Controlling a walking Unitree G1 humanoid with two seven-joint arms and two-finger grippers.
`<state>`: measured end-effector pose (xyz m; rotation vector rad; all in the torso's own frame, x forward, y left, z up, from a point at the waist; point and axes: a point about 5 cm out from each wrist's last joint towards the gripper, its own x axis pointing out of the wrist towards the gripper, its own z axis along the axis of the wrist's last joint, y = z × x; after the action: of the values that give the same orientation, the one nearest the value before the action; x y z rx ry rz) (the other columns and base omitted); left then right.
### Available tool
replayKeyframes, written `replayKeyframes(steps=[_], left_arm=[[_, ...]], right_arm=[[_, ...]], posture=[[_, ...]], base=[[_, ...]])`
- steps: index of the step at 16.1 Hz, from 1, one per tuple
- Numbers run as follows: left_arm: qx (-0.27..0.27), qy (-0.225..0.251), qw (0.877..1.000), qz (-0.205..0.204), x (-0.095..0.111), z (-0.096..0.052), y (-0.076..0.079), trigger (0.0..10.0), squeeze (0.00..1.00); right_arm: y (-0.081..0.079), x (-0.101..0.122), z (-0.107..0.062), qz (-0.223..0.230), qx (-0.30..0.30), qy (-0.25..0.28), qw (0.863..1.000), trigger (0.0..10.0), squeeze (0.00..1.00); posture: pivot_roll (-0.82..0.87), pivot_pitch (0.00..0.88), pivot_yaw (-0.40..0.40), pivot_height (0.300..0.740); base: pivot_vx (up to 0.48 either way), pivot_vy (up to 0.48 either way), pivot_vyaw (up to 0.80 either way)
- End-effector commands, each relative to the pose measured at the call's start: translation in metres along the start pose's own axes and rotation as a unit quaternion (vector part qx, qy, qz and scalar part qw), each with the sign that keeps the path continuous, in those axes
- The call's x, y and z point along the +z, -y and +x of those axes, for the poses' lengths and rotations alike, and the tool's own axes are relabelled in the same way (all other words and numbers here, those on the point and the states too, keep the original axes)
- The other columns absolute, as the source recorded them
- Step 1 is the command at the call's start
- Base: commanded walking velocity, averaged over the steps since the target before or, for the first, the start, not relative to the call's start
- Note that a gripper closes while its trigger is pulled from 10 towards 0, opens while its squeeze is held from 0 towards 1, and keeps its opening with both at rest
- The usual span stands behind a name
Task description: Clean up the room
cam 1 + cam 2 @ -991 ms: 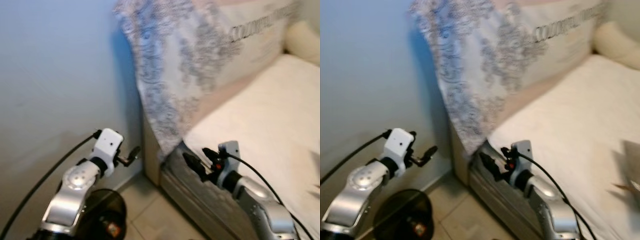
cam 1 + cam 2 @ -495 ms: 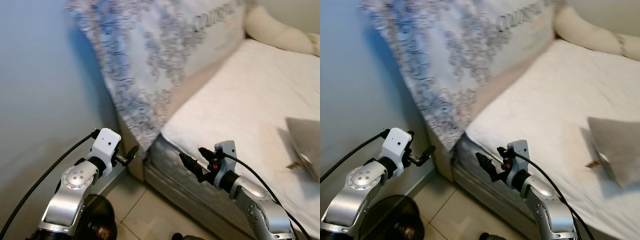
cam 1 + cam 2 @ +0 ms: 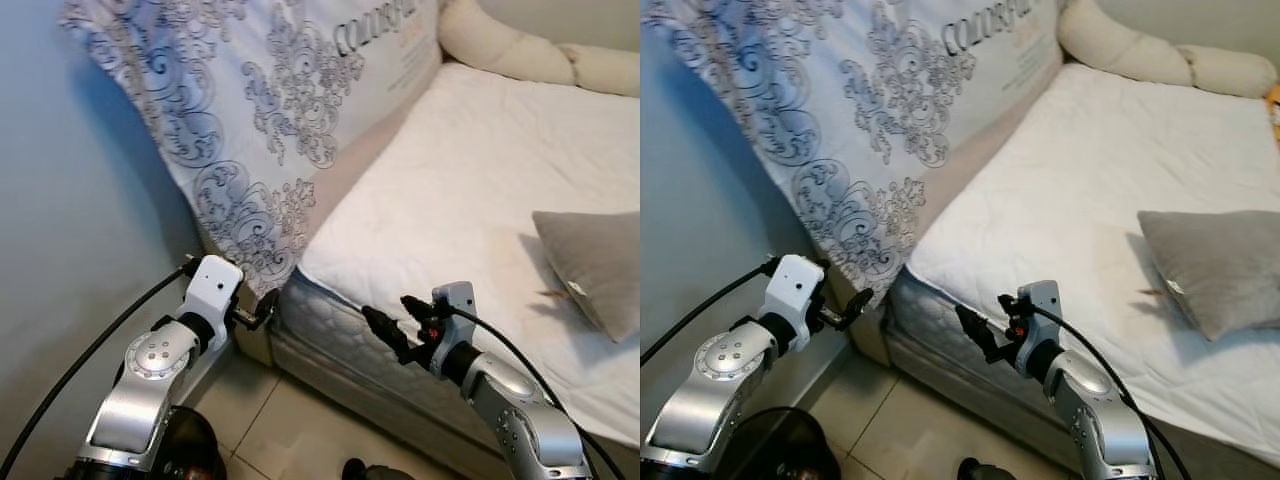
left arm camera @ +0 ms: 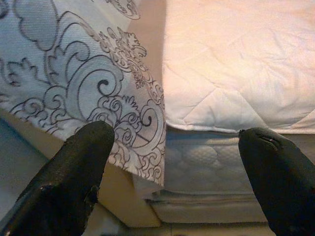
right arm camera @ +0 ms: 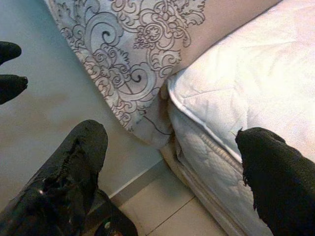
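Two grippers up, both empty, at the bed's near corner.
bed point(image 3: 480, 170): long axis runs from 7 o'clock near corner toward 1 o'clock; white quilted cover, bare mattress edge point(image 3: 330, 325) facing the robot.
grey pillow point(image 3: 592, 265): lies flat on the cover at 3 o'clock, long axis roughly 10-to-4, near the right edge of the head views.
patterned cloth point(image 3: 270, 110): hangs draped over the bed's headboard, printed lettering at its top, lower corner hanging down by the bed's corner.
bolster point(image 3: 500, 50): cream, lies across the far end of the bed at 12–1 o'clock.
left arm: forearm raised from 7 o'clock, wrist bent toward the bed.
left gripper point(image 3: 262, 308): fingers point(image 4: 74, 172) spread wide, nothing between them; tips just beside the patterned corner, contact cannot be told.
right arm: forearm rises from 5 o'clock, pointing toward 10 o'clock.
right gripper point(image 3: 385, 330): fingers point(image 5: 69, 167) wide apart, holding nothing, in front of the mattress edge.
floor point(image 3: 290, 430): beige tiles below both arms.
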<state>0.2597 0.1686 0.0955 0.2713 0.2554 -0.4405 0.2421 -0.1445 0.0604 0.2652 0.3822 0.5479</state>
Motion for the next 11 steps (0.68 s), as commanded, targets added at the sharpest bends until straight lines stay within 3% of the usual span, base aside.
replayKeyframes(steps=[1, 11], left_arm=[[0.009, 0.0, 1.0, 0.001, -0.0012, -0.0016, -0.0029, 10.0, 0.0], [0.016, 0.01, 1.0, 0.011, 0.0, -0.0018, -0.0051, 10.0, 0.0]], right_arm=[[0.004, 0.0032, 0.0003, -0.007, -0.013, 0.007, 1.0, 10.0, 0.0], [0.0051, 0.0009, 0.0007, -0.008, -0.025, 0.012, 1.0, 10.0, 0.0]], posture=[[0.03, 0.0, -0.01, 0.74], [0.02, 0.0, -0.014, 0.74]], base=[[0.0, 0.0, -0.61], [0.0, 0.0, -0.6]])
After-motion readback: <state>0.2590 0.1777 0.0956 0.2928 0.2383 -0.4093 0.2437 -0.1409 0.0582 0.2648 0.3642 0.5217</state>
